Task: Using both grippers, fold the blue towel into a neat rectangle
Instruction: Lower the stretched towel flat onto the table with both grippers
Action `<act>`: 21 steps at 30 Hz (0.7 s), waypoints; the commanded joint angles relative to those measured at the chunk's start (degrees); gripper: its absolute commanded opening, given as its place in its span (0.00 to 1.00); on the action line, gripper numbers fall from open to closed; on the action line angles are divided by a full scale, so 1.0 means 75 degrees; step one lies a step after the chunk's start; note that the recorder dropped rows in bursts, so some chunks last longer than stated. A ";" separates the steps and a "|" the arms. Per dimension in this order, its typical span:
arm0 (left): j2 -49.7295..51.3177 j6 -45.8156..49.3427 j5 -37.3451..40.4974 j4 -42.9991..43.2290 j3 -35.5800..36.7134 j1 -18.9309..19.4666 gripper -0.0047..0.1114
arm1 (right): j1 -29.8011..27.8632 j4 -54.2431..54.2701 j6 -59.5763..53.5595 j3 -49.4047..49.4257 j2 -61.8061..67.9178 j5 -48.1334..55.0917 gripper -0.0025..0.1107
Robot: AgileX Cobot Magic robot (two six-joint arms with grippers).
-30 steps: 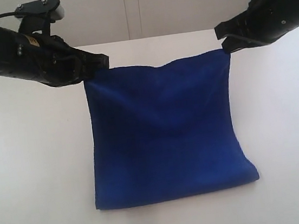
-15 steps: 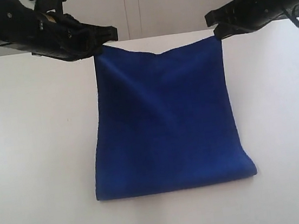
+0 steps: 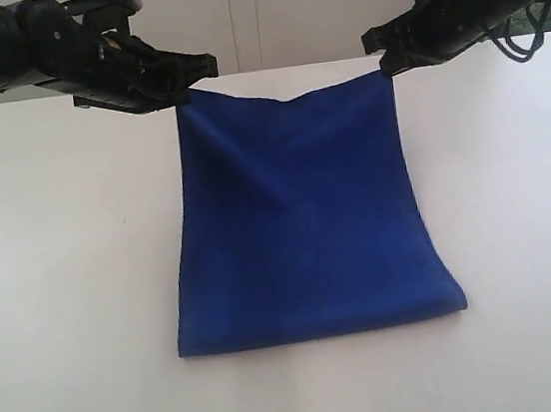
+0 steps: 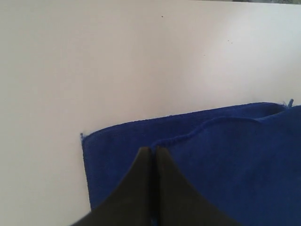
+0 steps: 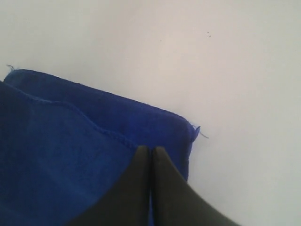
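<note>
The blue towel (image 3: 303, 223) is in the middle of the white table (image 3: 65, 292), doubled over on itself. Its near edge is a soft fold that rests flat on the table, and the far edge is raised above the surface. The left gripper (image 3: 194, 75) has its jaws pressed together on the far left corner of the cloth. The right gripper (image 3: 381, 55) pinches the far right corner in the same way. Between the two corners the raised edge sags a little, and a slanted crease runs down from the left corner. Both wrist views show the lower layer lying flat under the held, hemmed layer.
</note>
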 commanded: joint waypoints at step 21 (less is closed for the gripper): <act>0.1679 -0.0169 -0.1191 -0.0092 -0.0691 0.0254 0.04 | 0.0070 0.0066 -0.0498 -0.0831 0.1659 -0.1074 0.02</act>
